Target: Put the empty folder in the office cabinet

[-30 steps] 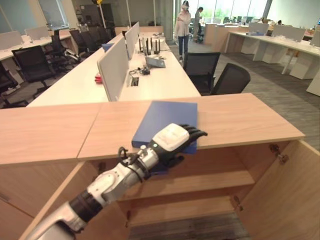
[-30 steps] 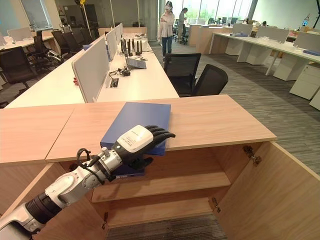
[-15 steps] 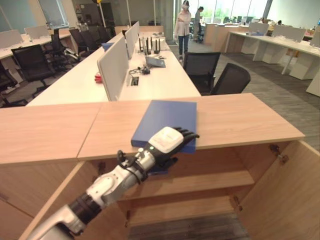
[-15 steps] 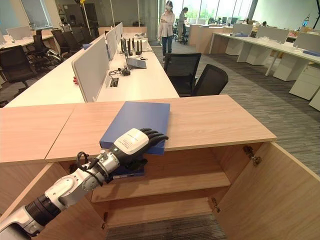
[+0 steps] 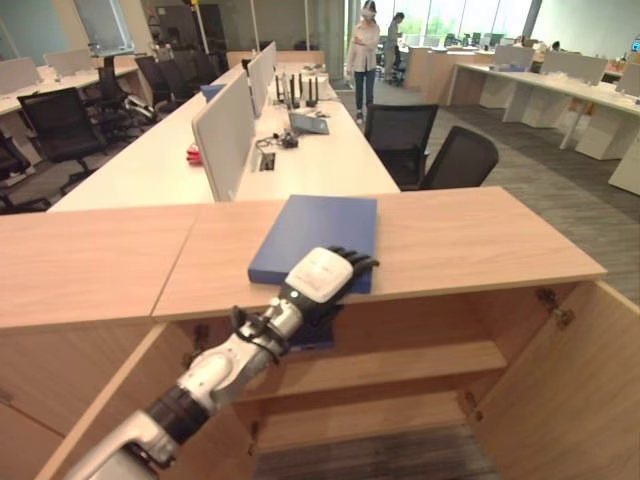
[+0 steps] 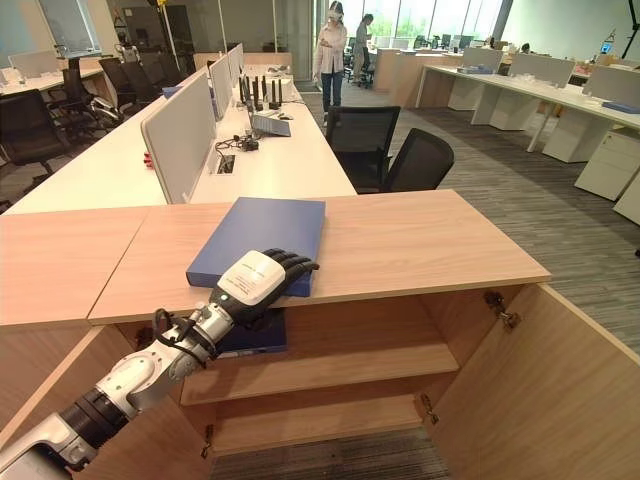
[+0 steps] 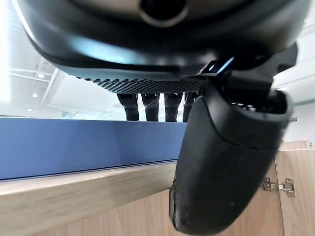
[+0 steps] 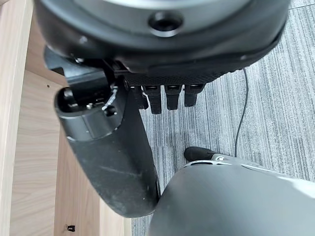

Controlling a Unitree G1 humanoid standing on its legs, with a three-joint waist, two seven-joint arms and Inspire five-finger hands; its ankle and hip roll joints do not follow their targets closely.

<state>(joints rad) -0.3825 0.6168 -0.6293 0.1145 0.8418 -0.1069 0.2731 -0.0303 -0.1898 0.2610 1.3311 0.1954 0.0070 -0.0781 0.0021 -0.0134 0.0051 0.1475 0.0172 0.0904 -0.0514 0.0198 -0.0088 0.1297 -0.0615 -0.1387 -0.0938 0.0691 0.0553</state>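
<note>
A flat blue folder lies on the wooden cabinet top, its near end at the front edge. My left hand rests on that near end with straight fingers laid over the folder and the thumb below the edge of the top. The cabinet stands with its right door swung wide, showing a shelf. My right hand hangs over grey carpet beside the cabinet wall, fingers relaxed and holding nothing.
Another blue item sits inside the cabinet just under the top, behind my left wrist. Beyond the cabinet run long white desks with dividers and two dark office chairs. Two people stand far back in the aisle.
My left hand has drawn back to the left, and the blue folder under its fingers has slid left with it along the cabinet top.
</note>
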